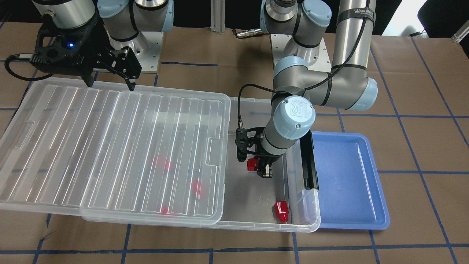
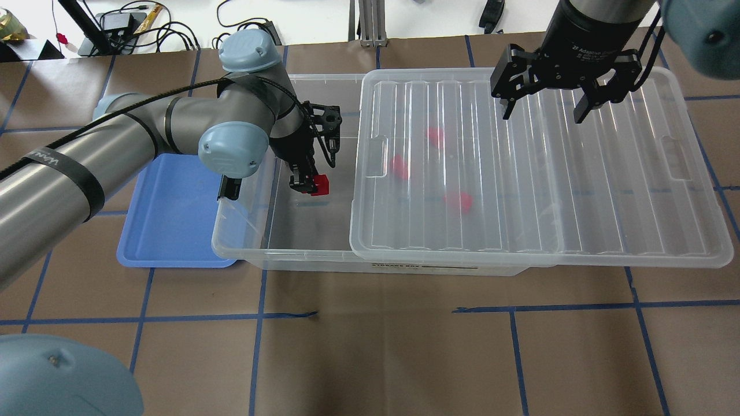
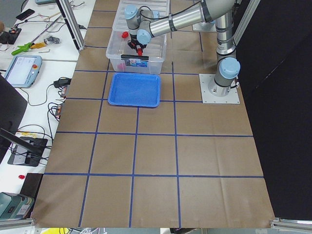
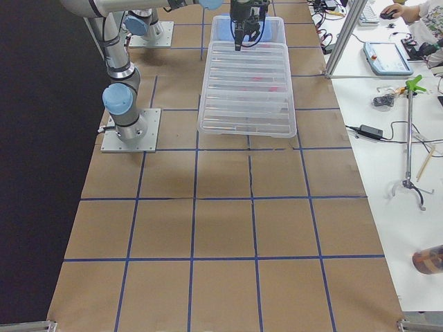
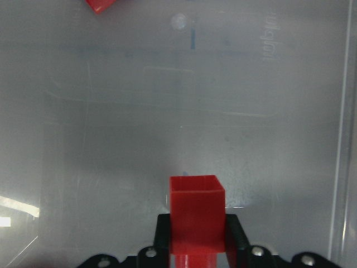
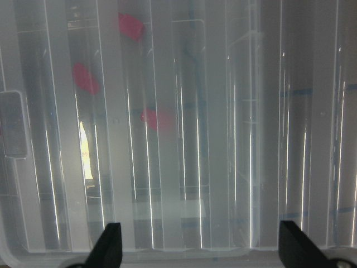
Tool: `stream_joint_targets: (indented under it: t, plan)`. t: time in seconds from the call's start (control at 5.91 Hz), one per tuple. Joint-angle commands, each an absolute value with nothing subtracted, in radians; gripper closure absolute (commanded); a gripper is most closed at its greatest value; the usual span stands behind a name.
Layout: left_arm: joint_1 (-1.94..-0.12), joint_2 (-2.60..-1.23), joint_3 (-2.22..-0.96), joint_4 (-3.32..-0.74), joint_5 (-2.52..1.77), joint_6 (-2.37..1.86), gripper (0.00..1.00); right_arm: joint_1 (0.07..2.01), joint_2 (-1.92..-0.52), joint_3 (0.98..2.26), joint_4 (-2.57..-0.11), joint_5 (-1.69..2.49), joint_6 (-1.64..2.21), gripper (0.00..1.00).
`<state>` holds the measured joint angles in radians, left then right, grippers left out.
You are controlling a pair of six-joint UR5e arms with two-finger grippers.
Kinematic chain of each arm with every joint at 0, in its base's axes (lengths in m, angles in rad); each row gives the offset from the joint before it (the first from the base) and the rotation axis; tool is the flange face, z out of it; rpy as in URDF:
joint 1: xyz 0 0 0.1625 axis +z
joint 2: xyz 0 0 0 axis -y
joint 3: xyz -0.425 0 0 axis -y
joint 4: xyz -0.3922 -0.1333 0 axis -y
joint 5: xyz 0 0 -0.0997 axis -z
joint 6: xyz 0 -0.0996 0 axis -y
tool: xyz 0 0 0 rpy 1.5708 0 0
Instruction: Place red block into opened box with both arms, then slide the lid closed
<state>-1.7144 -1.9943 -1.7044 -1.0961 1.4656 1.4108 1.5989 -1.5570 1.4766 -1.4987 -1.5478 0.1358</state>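
Observation:
My left gripper (image 2: 306,182) is shut on a red block (image 2: 321,185), low inside the uncovered end of the clear box (image 2: 243,254). The left wrist view shows that red block (image 5: 195,215) pinched between the two black fingers over the box floor. The ribbed clear lid (image 2: 578,190) covers most of the box and overhangs its other end. My right gripper (image 2: 543,110) hangs open just above the lid's far edge, holding nothing. Three more red blocks (image 2: 399,166) show blurred under the lid. Another one (image 1: 281,211) lies in the uncovered corner.
An empty blue tray (image 2: 173,214) lies against the box's latch end (image 1: 309,161), under the left arm. Brown paper with blue tape lines covers the table (image 2: 376,358). Cables and tools lie on side benches (image 3: 29,46) beyond the table edge.

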Motion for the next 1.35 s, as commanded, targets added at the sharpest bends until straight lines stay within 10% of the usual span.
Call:
stream_joint_targets:
  t: [0.0, 0.17, 0.51, 1.18]
  plan:
    - [-1.715, -2.023, -1.743, -1.048, 1.539, 1.408, 0.87, 1.598, -1.555, 1.477, -1.499, -1.548, 0.135, 0.00]
    - [-1.715, -2.037, -1.741, -1.046, 1.540, 1.407, 0.82, 1.598, -1.555, 1.477, -1.499, -1.548, 0.135, 0.00]
    - [-1.715, -2.020, -1.729, -1.060, 1.542, 1.391, 0.03, 1.598, -1.555, 1.479, -1.499, -1.548, 0.135, 0.00]
    - [-1.710, -1.830, -1.452, -1.616, 1.531, 1.338, 0.02, 1.576, -1.555, 1.479, -1.499, -1.548, 0.132, 0.00]
